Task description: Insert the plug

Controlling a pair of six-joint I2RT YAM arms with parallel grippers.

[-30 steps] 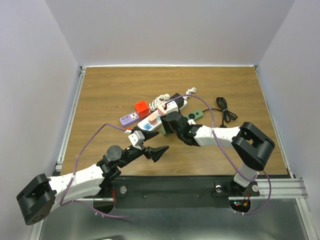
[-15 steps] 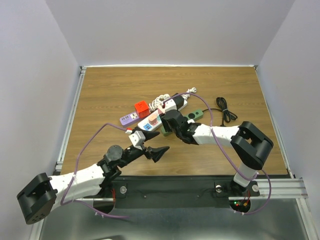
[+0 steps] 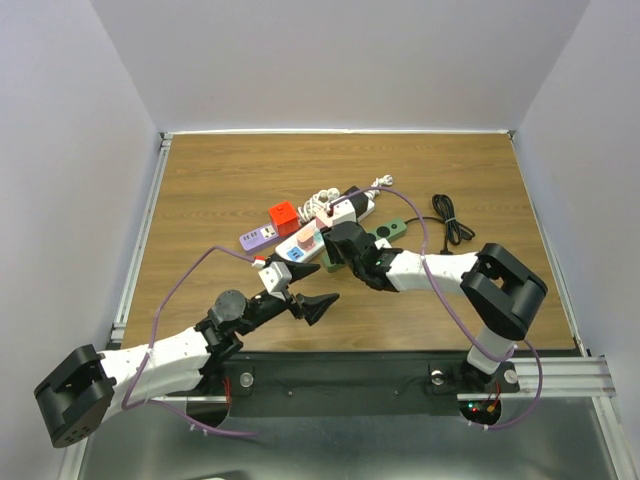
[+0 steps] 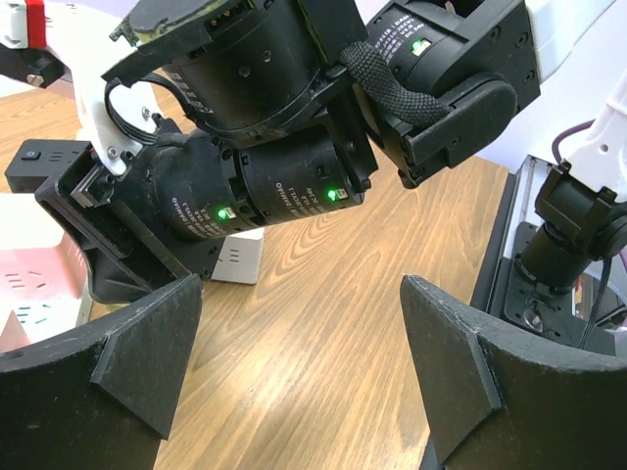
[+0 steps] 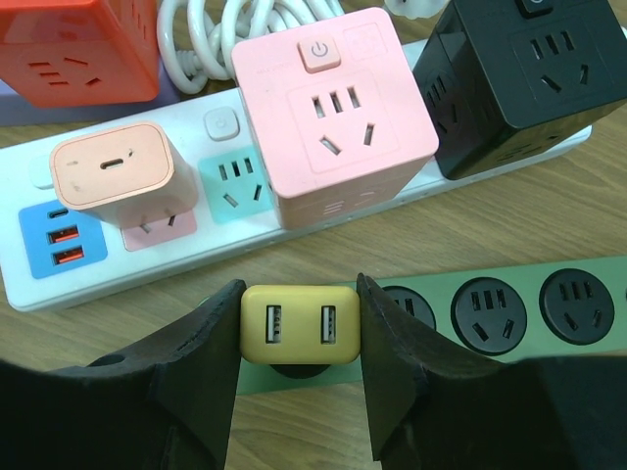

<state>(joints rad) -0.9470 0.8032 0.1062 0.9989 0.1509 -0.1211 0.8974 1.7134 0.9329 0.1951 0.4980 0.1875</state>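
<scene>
My right gripper (image 5: 299,328) is shut on a yellow plug (image 5: 299,325) with two USB ports, held over a round socket at the left end of the green power strip (image 5: 509,308). In the top view the right gripper (image 3: 345,250) sits over that green strip (image 3: 392,229). My left gripper (image 4: 299,352) is open and empty above bare wood, close to the right arm; in the top view the left gripper (image 3: 312,305) is near the table's front.
A white power strip (image 5: 186,250) carries a peach charger (image 5: 116,178), a pink cube adapter (image 5: 333,113) and a black cube (image 5: 534,78). A red cube (image 5: 73,44), a white coiled cord (image 5: 211,24), a purple strip (image 3: 257,237) and a black cable (image 3: 453,220) lie nearby.
</scene>
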